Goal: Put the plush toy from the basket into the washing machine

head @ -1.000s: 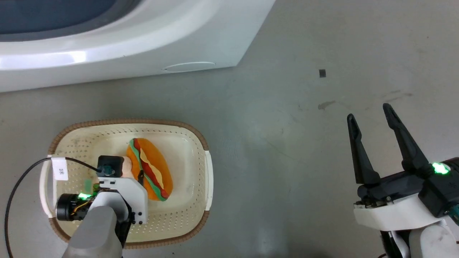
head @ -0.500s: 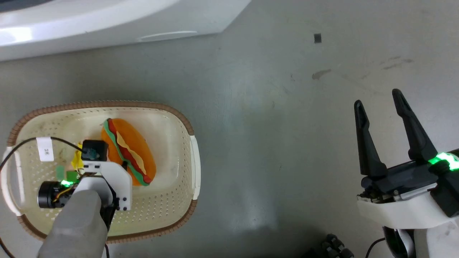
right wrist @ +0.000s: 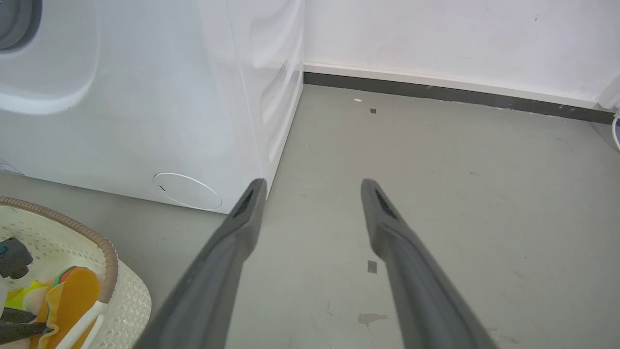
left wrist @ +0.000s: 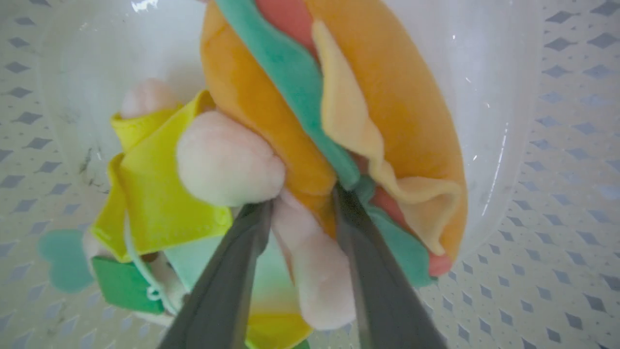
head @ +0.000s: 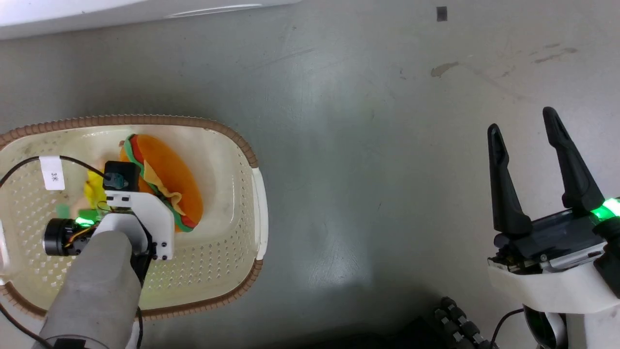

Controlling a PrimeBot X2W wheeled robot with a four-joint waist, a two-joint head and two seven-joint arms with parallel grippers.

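Orange-bunned, the plush toy (left wrist: 387, 111) is inside the cream basket (head: 237, 145), which stands on the floor (head: 363, 145) near the washing machine (right wrist: 145, 97). The left gripper (left wrist: 301, 203) has its jaws closing on the toy's pale pink part. The right gripper (head: 521, 118) hangs over the floor with its jaws spread apart.

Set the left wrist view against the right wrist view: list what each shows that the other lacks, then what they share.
Left wrist view: a close look at the left tool closing on a pale pink rounded part of the soft orange hamburger-shaped plush toy, plus its green tag. Right wrist view: the right tool open over grey floor, the large white washing machine's front and the white wall. Shared: the plush toy inside the cream perforated plastic basket with the brown rim.
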